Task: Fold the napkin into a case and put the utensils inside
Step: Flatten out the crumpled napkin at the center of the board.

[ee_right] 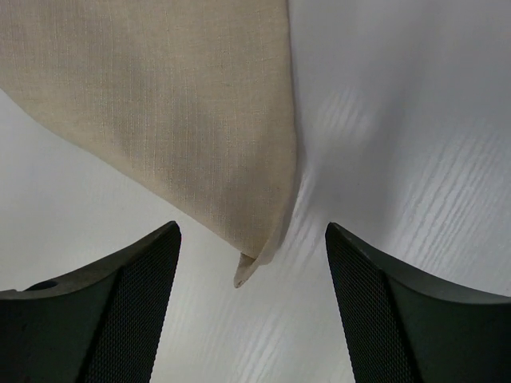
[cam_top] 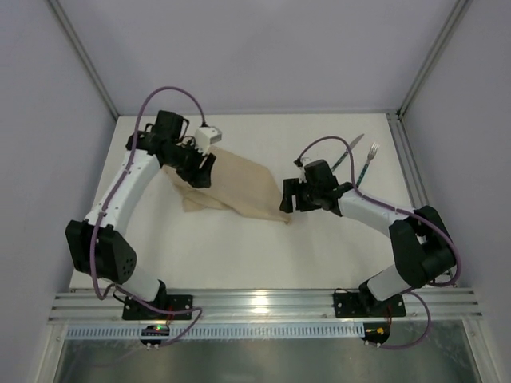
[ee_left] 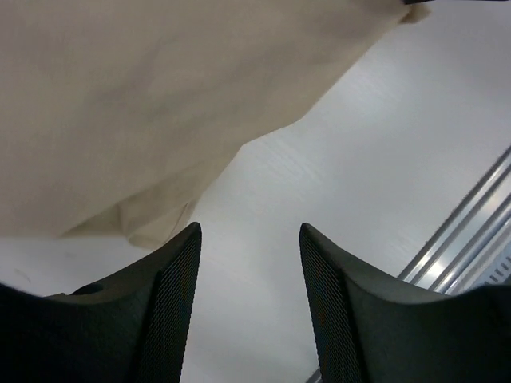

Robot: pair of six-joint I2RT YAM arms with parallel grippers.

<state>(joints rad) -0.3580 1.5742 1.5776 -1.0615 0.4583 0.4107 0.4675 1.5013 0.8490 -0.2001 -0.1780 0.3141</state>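
Note:
The beige napkin (cam_top: 239, 187) lies folded and rumpled on the white table, between the two arms. My left gripper (cam_top: 203, 171) hangs over its left end; in the left wrist view the gripper (ee_left: 249, 231) is open over bare table, with the napkin (ee_left: 136, 104) ahead and to the upper left. My right gripper (cam_top: 288, 196) is at the napkin's right corner. In the right wrist view that gripper (ee_right: 252, 231) is open and the cloth's pointed corner (ee_right: 254, 263) lies between the fingers, untouched. The knife (cam_top: 349, 152) and the fork (cam_top: 367, 163) lie side by side at the back right.
A metal rail (cam_top: 263, 305) runs along the table's near edge, where both arm bases are bolted. Frame posts (cam_top: 403, 159) border the right side. Grey walls enclose the table on the left, back and right.

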